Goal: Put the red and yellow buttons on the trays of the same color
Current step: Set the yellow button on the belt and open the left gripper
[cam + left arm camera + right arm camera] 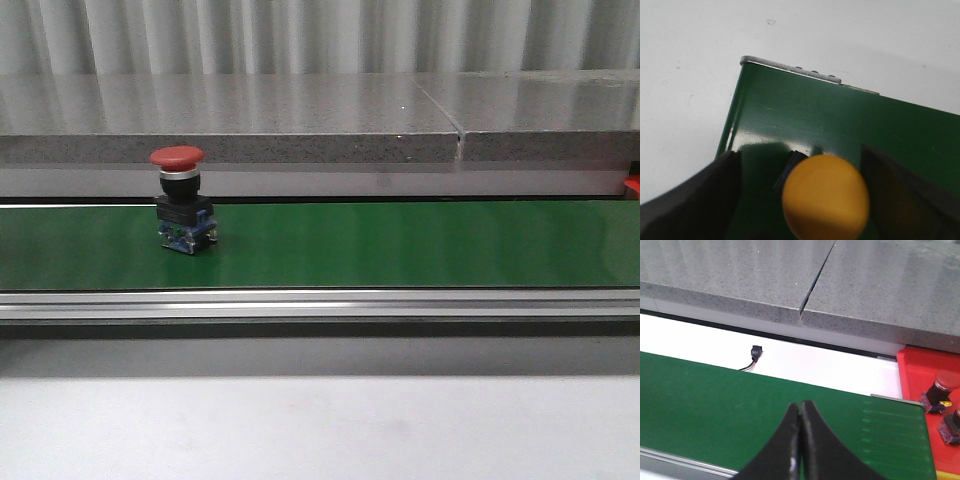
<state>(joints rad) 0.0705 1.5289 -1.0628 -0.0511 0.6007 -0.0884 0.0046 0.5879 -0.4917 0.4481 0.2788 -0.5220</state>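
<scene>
- Front view: red mushroom-head button point(180, 200) stands upright on the green conveyor belt point(400, 245), twd the belt's left part; red cap on top, black body, blue terminal block at the base.
- Behind the belt runs a grey speckled stone ledge point(300, 120) w/ a seam right of centre; corrugated wall beyond.
- Aluminium rail point(320, 303) edges the belt's near side; pale surface point(300, 430) in the foreground.
- Sliver of red at the far right edge of the front view, can't tell what it is from there.
- No arms visible in the front view.
- Left wrist view: left tool point(800, 200) is spread wide, dark fingers point(695, 200) either side of a yellow button point(826, 197); cap seen from above, blurred, sitting between the fingers w/ gaps both sides – not pinched.
- Yellow button is over the green belt near its end, where a metal end plate point(790, 70) meets the white surface point(690, 60).
- Right wrist view: right tool point(801, 440) is pressed together, tips touching, nothing between them, hanging over the green belt.
- Red tray point(925, 375) sits just past the belt's end, 2 red-capped buttons point(939, 390) already on it, one partly cut by the frame edge.
- Small black connector w/ wires point(755, 354) lies on the white strip betw belt & stone ledge.
</scene>
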